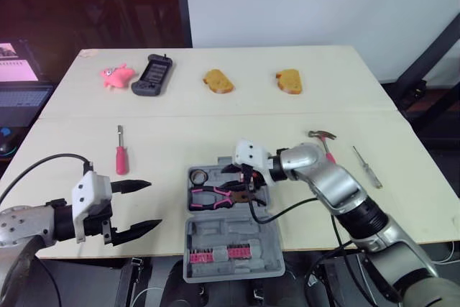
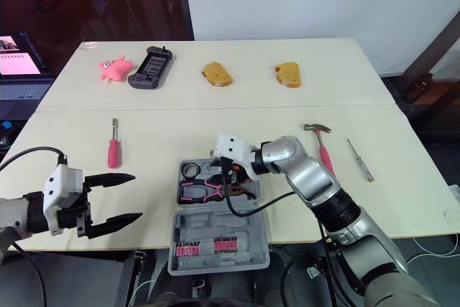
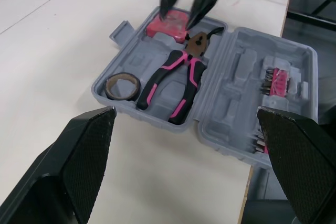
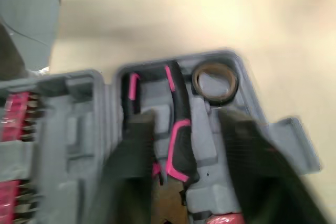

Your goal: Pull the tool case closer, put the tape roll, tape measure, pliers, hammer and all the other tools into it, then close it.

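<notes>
The grey tool case (image 1: pixel 192 231) lies open at the table's front edge. Its near half holds pink bits (image 1: pixel 219 253). The far half holds the tape roll (image 1: pixel 199 176), the pink-handled pliers (image 1: pixel 215 197) and a red tape measure (image 3: pixel 167 24). My right gripper (image 1: pixel 244 180) hovers partly open and closing just over the tape measure and the pliers' head, with nothing between its fingers. My left gripper (image 1: pixel 138 208) stands open to the left of the case, near the table edge. The hammer (image 1: pixel 325 141) and a thin screwdriver (image 1: pixel 367 167) lie to the right. A red screwdriver (image 1: pixel 120 152) lies to the left.
Along the far side of the table sit a pink toy (image 1: pixel 115 75), a black handheld device (image 1: pixel 152 75) and two bread pieces (image 1: pixel 218 81) (image 1: pixel 289 81). A laptop (image 1: pixel 18 84) stands off the table's left side.
</notes>
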Motion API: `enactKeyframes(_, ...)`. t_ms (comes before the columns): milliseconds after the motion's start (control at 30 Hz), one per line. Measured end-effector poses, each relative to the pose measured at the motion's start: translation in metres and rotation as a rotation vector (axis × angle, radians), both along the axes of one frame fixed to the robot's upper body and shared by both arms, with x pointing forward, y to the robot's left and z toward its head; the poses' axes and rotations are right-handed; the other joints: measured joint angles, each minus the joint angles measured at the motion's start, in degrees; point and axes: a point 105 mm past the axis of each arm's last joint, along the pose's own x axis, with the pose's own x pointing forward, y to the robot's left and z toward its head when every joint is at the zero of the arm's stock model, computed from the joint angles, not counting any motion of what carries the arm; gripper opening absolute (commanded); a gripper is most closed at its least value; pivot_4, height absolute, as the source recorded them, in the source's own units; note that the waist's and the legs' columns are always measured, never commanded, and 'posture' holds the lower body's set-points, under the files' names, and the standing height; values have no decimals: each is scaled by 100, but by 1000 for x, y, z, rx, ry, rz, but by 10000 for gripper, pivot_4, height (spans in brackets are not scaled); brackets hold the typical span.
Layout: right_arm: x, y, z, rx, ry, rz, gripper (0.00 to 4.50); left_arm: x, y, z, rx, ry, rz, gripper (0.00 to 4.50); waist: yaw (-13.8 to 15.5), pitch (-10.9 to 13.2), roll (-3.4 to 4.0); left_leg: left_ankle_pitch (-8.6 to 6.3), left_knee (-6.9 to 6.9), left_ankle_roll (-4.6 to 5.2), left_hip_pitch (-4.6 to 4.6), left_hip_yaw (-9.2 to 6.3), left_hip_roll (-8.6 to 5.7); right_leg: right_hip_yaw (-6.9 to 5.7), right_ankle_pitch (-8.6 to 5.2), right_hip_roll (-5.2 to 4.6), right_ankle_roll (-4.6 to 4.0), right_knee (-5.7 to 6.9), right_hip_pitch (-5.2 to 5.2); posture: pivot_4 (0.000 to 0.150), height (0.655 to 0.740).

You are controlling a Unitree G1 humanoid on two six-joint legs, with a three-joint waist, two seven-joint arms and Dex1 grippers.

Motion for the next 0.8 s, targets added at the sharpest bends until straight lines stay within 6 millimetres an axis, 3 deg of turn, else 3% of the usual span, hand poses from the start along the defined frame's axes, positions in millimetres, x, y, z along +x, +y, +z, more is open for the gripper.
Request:
enactKeyframes(300, 9, -1, -27, -20, 29, -41, 256, 1, -4, 0, -2, 2, -26, 45000, -9, 0, 0, 0, 0, -1, 0, -1, 1, 0, 0, 1, 0, 1, -1, 1500, 7188)
enactKeyframes(600, 10, -1, -40, -72, -22, 2, 256, 1, -3, 0, 0, 3, -26, 45000, -24, -10, -1, 0, -1, -1, 12, -3, 1, 0, -1, 2, 0, 1, 11, 1500, 7188)
enactKeyframes(800, 11, 1, -48, -122, -67, 38, 256, 1, -3, 0, 1, 4, -25, 45000, -20, -38, -22, -3, -20, -3, 87, -7, 3, 0, -11, -1, -15, -7, 51, 1500, 7188)
